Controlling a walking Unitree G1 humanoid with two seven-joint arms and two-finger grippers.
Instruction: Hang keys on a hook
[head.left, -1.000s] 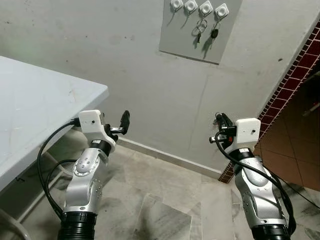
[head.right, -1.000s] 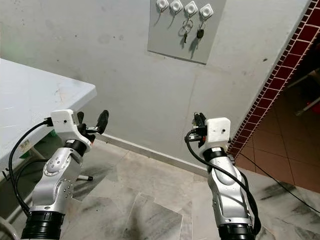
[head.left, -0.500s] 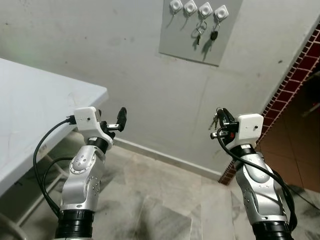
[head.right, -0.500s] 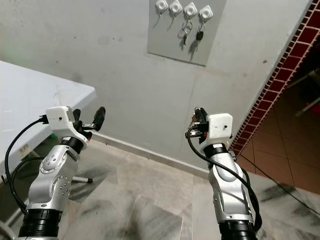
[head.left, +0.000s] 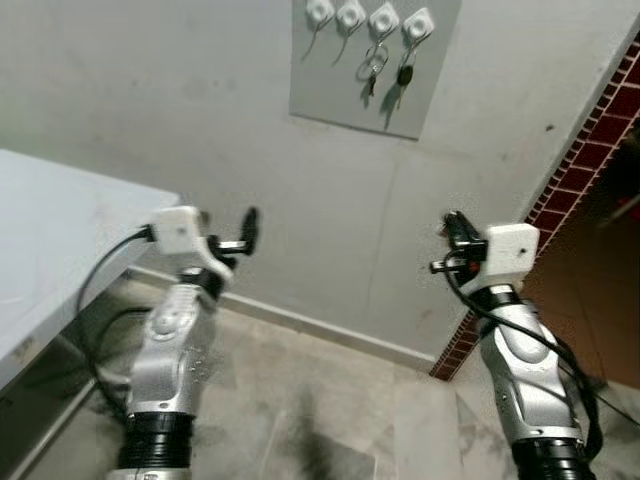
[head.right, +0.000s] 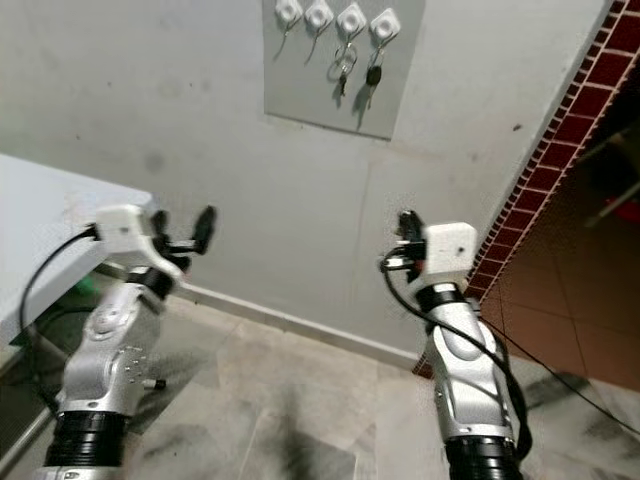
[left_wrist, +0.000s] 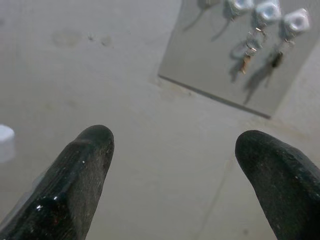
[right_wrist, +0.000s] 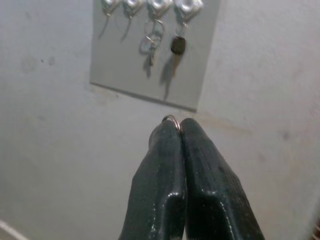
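Nearest, the right gripper (right_wrist: 175, 131) is pinched closed on a key ring (right_wrist: 170, 119), raised well below the far wall's hook board (head.left: 330, 95). On the left, the left gripper (left_wrist: 175, 155) is spread wide, holding nothing. Far up, two left hooks (head.left: 333, 13) look free; two right ones carry keys (head.left: 388, 72). Hanging remains: lift and reach are still to do.
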